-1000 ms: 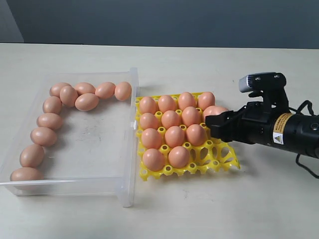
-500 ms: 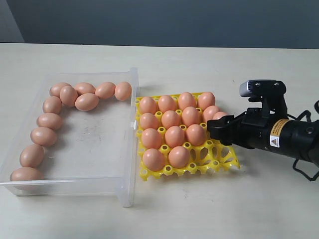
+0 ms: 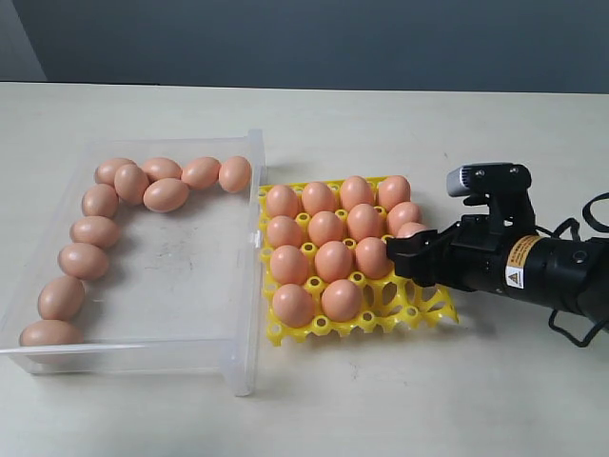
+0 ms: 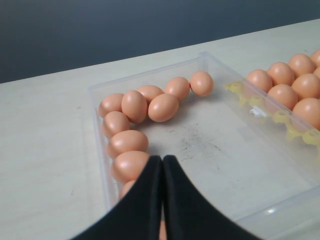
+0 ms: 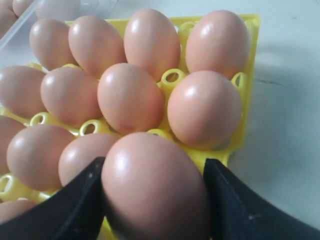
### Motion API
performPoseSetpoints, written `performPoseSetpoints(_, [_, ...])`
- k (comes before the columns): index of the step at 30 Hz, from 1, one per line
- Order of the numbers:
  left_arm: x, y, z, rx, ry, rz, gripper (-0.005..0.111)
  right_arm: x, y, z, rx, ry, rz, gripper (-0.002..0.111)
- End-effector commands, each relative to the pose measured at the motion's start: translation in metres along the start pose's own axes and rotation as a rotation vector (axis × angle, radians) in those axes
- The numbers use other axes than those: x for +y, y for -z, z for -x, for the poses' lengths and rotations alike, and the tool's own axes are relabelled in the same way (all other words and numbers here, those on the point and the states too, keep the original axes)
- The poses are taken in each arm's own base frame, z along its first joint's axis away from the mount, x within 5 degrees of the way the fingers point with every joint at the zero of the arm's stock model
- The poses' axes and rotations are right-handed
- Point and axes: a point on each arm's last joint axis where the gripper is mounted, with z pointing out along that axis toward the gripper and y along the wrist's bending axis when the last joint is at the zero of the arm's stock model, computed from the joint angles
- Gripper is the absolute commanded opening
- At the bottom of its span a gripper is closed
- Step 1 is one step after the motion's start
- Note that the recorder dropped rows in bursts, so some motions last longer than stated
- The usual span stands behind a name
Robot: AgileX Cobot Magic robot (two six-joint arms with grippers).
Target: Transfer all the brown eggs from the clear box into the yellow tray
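My right gripper (image 3: pixel 411 255) (image 5: pixel 154 163) is shut on a brown egg (image 3: pixel 411 231) (image 5: pixel 155 185), holding it low over the right side of the yellow tray (image 3: pixel 409 309) (image 5: pixel 252 22). Several brown eggs (image 3: pixel 326 228) fill the tray's cups. More brown eggs (image 3: pixel 84 260) (image 4: pixel 163 107) line the left and far walls of the clear box (image 3: pixel 181 271) (image 4: pixel 215 150). The left gripper (image 4: pixel 162 161) hovers shut and empty over the box's near-left corner, above an egg (image 4: pixel 129 166); it is out of the exterior view.
The clear box sits directly left of the yellow tray, walls touching. The pale table (image 3: pixel 381 409) spreads around both. The right arm's black body (image 3: pixel 533 267) with cables lies to the right of the tray.
The right gripper has moved left and slightly down with the egg, further over the tray's right side. Eggs in the box and tray have not shifted.
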Motion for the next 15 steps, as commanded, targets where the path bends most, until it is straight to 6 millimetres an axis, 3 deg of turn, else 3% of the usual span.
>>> performPoseSetpoints(1, [-0.0001,0.0000,-0.0001,-0.011,0.002,-0.001,0.000,0.0021,0.0003,0.0008,-0.021,0.030,0.027,0.046])
performPoseSetpoints(3, [-0.0001,0.0000,-0.0001,-0.011,0.002,-0.001,0.000,0.0036,0.0003,0.0011,-0.026,0.043,0.044,0.052])
performPoseSetpoints(15, [-0.0001,0.0000,-0.0001,-0.011,0.002,-0.001,0.000,0.0033,0.0003,0.0009,-0.023,0.044,0.040,0.052])
